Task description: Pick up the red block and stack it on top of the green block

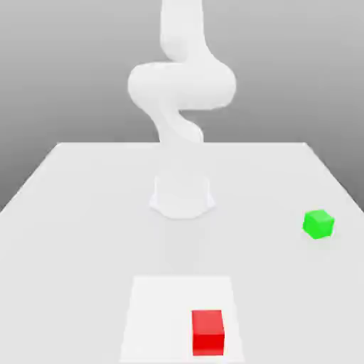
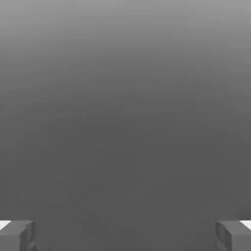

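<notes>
So here's where we are: the red block (image 1: pixel 207 332) sits near the front edge of the white table (image 1: pixel 71 213), on a slightly brighter square patch (image 1: pixel 156 306), toward that patch's right side in the exterior view. The green block (image 1: pixel 318 224) is well apart from it, farther back and off to the exterior view's right. Nothing is stacked yet.

In the hand view the gripper (image 2: pixel 125 236) is spread wide, one fingertip (image 2: pixel 17 235) at each lower corner with nothing between them, just grey floor. So it's released and empty.

On handling, we reckon the red cube is a stiff, light little thing with smooth flat faces, so probably a bit slippery if pinched off-centre. We'd take it across two opposite side faces, around mid-height, fingers square to them. Its sides look lined up with the table edges, though from this low angle we can't be totally sure of the rotation.
</notes>
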`<state>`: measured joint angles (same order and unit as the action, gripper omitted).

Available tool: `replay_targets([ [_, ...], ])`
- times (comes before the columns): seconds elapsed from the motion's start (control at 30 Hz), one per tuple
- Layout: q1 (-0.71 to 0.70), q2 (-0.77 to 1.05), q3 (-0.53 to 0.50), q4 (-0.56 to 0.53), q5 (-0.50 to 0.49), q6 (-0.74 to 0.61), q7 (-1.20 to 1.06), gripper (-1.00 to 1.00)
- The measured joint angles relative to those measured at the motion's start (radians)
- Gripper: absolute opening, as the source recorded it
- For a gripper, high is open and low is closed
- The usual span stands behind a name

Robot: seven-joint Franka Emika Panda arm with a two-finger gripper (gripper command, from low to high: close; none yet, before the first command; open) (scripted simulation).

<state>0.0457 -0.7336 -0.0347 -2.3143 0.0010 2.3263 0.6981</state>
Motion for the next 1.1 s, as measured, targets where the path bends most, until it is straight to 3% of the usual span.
replay_targets([
  [0.6,0.279,0.478,-0.226,-0.103,0.075,0.19,-0.784,0.0],
  [0.9,0.334,0.719,-0.251,-0.154,0.137,0.282,-1.189,0.0],
  [1.1,0.325,0.873,-0.231,-0.189,0.128,0.348,-1.424,0.0],
])
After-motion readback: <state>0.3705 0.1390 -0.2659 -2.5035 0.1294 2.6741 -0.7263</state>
